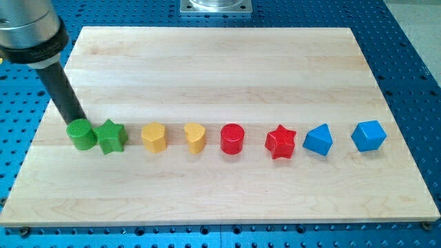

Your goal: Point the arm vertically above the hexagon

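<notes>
Several blocks lie in a row across the wooden board (220, 62). From the view's left: a green cylinder (81, 134), a green star (111, 136), a yellow hexagon (154, 136), a yellow heart (196, 137), a red cylinder (232, 138), a red star (280, 142), a blue triangular block (318, 140) and a blue cube-like block (368, 136). My tip (76, 120) comes down from the view's top left and ends right behind the green cylinder, at its top edge. It is well to the left of the yellow hexagon.
The board rests on a blue perforated table (413, 41). A metal base plate (216, 6) shows at the view's top centre. The arm's thick dark body (31, 31) fills the top left corner.
</notes>
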You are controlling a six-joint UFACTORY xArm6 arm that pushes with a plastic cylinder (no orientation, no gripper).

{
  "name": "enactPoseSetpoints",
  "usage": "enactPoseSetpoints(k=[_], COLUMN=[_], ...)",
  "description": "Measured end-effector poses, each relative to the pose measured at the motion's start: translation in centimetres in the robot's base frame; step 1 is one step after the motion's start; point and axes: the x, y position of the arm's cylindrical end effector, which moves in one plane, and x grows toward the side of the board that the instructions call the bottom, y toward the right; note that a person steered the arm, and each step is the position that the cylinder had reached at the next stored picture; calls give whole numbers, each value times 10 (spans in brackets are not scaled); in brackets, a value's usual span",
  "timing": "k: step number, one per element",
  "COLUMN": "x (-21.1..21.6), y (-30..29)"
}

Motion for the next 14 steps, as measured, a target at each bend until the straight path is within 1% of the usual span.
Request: enactPoseSetpoints(k=[1, 2, 5, 7, 10, 12, 14], x=[-25, -47, -82, -87, -103, -103, -103], y=[30, 42, 42, 42, 98, 116, 121])
